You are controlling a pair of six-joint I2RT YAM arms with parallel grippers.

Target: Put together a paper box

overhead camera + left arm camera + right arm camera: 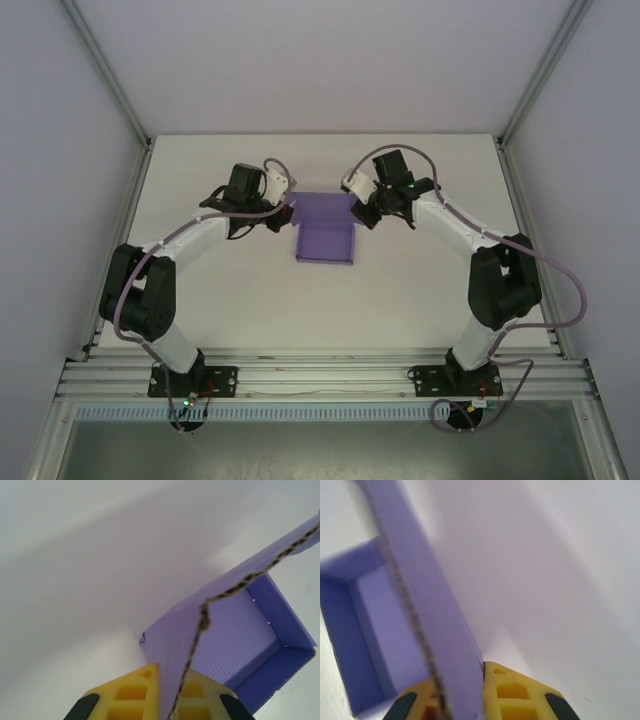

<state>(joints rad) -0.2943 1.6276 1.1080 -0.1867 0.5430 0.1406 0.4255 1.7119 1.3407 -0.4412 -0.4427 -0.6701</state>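
Top external view puts the work midway along the table (200,290), toward its far edge, with an arm reaching in from each side. On the left, the left gripper (272,214) meets the left end of the box's raised flap. From the left wrist, its yellow pads (125,697) sit against both faces of the purple card, so it is clenched on that flap.

Between the arms the paper box (325,245) rests on the table as an open tray with its walls already up. The flap (325,208) rises from the tray's far side.

On the right, the right gripper (360,208) takes the flap's other end. The right wrist view shows the card edge running down between that gripper's pads (512,695), which are likewise closed on it.

Gripping both ends at once probably keeps the thin card square, so the flap can fold toward the tray without twisting. The task looks well along, with closing the flap the likely step left. If one arm leads the other, the card could buckle or the light tray could slide.
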